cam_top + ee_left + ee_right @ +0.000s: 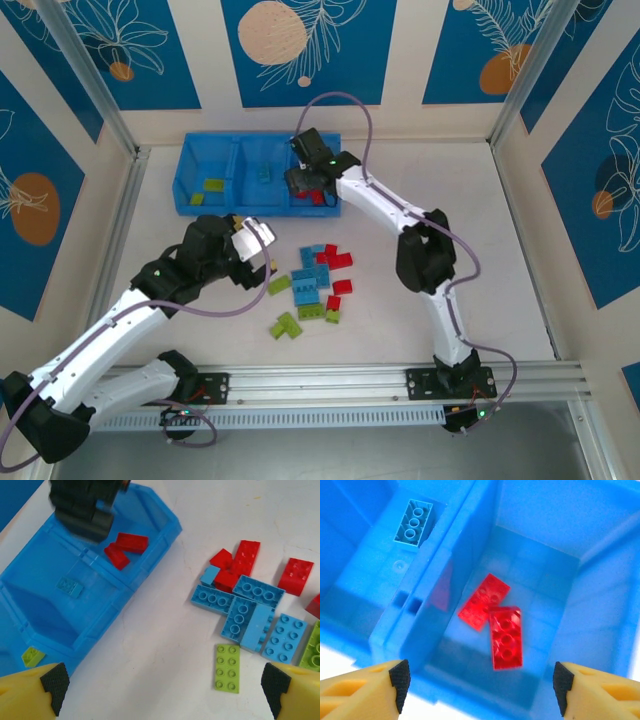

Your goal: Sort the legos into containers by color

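Observation:
The containers are three compartments of one blue bin (250, 208). Two lime legos lie in the left one and a light blue lego (414, 522) in the middle one. Two red legos (506, 635) lie in the right one. My right gripper (480, 685) hangs open over that right compartment, with nothing between its fingers. More red, light blue and lime legos (315, 285) are spread on the table in front of the bin. My left gripper (162, 690) is open above the table just left of the pile. A lime plate (227, 668) lies near its right finger.
A metal rail (330, 380) runs along the near table edge. Frame posts (125, 215) and patterned walls close in the left, back and right. Bare tabletop lies to the right of the pile.

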{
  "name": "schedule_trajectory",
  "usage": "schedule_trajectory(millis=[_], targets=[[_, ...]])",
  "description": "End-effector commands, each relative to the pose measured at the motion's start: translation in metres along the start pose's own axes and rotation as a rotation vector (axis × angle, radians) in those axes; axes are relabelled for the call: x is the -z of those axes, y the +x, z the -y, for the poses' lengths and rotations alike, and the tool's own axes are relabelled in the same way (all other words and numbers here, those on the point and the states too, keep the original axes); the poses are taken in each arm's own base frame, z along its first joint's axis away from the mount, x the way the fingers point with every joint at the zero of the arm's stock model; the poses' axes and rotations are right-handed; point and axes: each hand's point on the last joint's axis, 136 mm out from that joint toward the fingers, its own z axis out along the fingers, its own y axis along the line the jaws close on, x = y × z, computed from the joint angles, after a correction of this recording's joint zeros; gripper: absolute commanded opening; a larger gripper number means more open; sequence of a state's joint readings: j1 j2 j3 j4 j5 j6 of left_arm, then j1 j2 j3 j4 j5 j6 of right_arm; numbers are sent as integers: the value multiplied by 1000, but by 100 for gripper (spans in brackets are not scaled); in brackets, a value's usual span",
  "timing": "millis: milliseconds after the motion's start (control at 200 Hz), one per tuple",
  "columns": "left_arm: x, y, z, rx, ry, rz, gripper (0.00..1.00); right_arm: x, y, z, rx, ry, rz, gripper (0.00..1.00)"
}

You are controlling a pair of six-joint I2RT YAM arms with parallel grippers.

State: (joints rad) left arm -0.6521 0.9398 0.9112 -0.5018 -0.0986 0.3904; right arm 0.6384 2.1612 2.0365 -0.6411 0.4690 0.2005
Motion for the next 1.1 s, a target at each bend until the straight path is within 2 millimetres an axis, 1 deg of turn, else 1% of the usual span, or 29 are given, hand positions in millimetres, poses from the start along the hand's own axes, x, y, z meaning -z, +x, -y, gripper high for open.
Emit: schedule_trajectory(millis=[0, 5, 15, 40, 45, 50, 95, 140, 155, 175, 210, 265, 270, 295, 350, 375, 410, 475, 535, 605, 695, 810, 860, 955, 1030, 1095], targets=[[-1, -8, -25, 213, -112, -14, 99, 89, -24, 7, -113, -82, 99, 77], [0, -9, -26, 226, -115, -16, 99, 90, -23, 7, -118, -85, 97, 77], [0, -9, -28, 262, -120, -22, 99, 100, -24, 7, -130, -96, 106, 77], [0, -10, -30, 343, -127, -43, 98, 115, -19, 8, -154, -119, 107, 77], [0, -11, -31, 359, -128, -46, 98, 115, -16, 7, -157, -124, 97, 77], [-1, -12, -31, 373, -129, -50, 98, 119, -16, 7, -161, -132, 101, 77], [-4, -13, -30, 535, -114, -87, 94, 145, -5, 5, -191, -189, 103, 77], [-14, -13, -22, 687, -80, -121, 91, 171, 6, 3, -213, -252, 114, 77], [-19, -13, -18, 738, -63, -131, 89, 176, 11, 2, -220, -268, 111, 77], [-25, -14, -13, 801, -42, -141, 87, 188, 16, 2, -232, -291, 120, 77], [-38, -17, -1, 892, 17, -157, 85, 204, 27, 3, -253, -320, 124, 77], [-60, -21, 15, 994, 95, -179, 82, 224, 46, 8, -289, -341, 127, 77], [-62, -22, 18, 1003, 111, -184, 82, 223, 50, 9, -292, -339, 119, 77], [-70, -26, 24, 1029, 144, -190, 81, 232, 58, 12, -312, -342, 124, 78], [-92, -22, 37, 1047, 161, -242, 79, 243, 79, 22, -357, -325, 118, 78], [-102, -16, 42, 1046, 150, -284, 78, 247, 87, 27, -378, -315, 122, 78], [-113, -10, 47, 1035, 131, -336, 76, 253, 97, 33, -403, -300, 125, 79], [-133, 1, 58, 995, 120, -427, 73, 256, 116, 44, -441, -272, 120, 79], [-151, 11, 67, 979, 115, -480, 70, 258, 126, 51, -463, -257, 114, 79], [-166, 23, 70, 972, 81, -514, 69, 258, 134, 56, -477, -245, 95, 79], [-178, 36, 77, 972, 73, -551, 67, 256, 138, 59, -481, -233, 77, 79], [-189, 50, 84, 972, 67, -592, 66, 254, 136, 57, -478, -239, 74, 79], [-192, 54, 87, 966, 71, -599, 66, 253, 134, 56, -475, -243, 74, 79], [-201, 56, 96, 950, 114, -603, 66, 249, 134, 55, -469, -242, 64, 79], [-205, 64, 97, 943, 94, -626, 66, 247, 134, 54, -471, -242, 55, 79], [-208, 72, 95, 926, 65, -644, 63, 247, 135, 53, -475, -247, 50, 79]])
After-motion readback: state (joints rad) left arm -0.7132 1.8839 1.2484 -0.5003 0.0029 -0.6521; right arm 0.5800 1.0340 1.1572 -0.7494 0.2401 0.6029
